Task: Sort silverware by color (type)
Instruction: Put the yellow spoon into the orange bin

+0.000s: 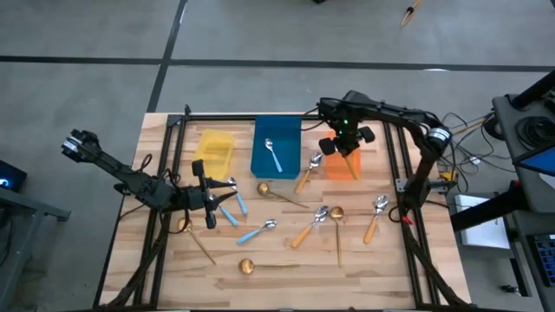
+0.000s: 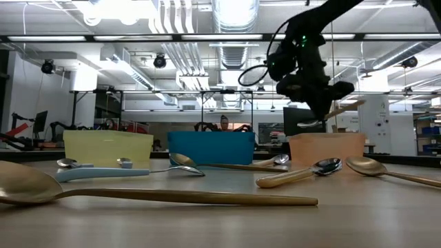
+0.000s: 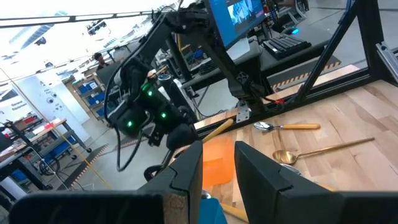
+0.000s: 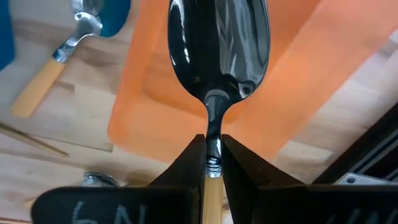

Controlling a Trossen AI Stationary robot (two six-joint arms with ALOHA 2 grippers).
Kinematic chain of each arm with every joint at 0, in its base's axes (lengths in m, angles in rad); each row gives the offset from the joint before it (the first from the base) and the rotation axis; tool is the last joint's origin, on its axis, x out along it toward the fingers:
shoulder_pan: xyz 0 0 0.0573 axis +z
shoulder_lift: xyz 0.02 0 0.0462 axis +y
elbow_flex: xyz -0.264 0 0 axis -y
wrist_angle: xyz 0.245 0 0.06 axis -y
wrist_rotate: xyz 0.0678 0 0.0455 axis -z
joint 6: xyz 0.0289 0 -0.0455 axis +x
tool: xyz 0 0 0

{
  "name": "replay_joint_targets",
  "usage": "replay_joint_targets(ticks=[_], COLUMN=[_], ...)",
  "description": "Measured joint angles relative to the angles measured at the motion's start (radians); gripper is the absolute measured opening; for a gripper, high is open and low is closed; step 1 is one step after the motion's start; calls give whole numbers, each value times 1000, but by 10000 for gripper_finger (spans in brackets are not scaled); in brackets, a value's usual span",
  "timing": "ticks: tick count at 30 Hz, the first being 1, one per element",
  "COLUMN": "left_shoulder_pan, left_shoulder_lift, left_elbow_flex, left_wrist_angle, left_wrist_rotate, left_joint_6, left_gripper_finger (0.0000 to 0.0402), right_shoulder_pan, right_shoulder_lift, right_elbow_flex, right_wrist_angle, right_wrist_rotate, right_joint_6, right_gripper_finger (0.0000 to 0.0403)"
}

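1. The orange-handled spoon [image 4: 217, 56] hangs above the orange bin [image 1: 342, 165], its neck pinched between the fingers of the right gripper [image 4: 213, 163].
2. The left gripper [image 1: 211, 201] is held well above the bench near the yellow bin [image 1: 215, 149], fingers partly apart and holding nothing.
3. Other spoons lie scattered on the bench [image 1: 286, 269].

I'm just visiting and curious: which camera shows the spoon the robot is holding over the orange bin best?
The right wrist view: the orange-handled spoon fills the picture, clamped at its neck by the right gripper above the orange bin. The high view shows only its handle under the gripper. The low view shows its handle sticking out. The left wrist view shows the handle from afar.
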Motion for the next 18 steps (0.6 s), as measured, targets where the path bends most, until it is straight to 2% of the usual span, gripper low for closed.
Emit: replay_joint_targets(ticks=[10,18], left_shoulder_pan=[0,0], left_shoulder_lift=[0,0], left_elbow_flex=[0,0], left_wrist_angle=[-4,-7], left_wrist_rotate=[0,0], left_joint_6=[0,0], left_gripper_finger=[75,75], right_shoulder_pan=[-26,-34], right_shoulder_lift=[95,121], right_elbow_flex=[40,39], right_wrist_angle=[0,9], right_wrist_rotate=[8,18], right_joint_6=[-49,-72], right_gripper_finger=[28,28])
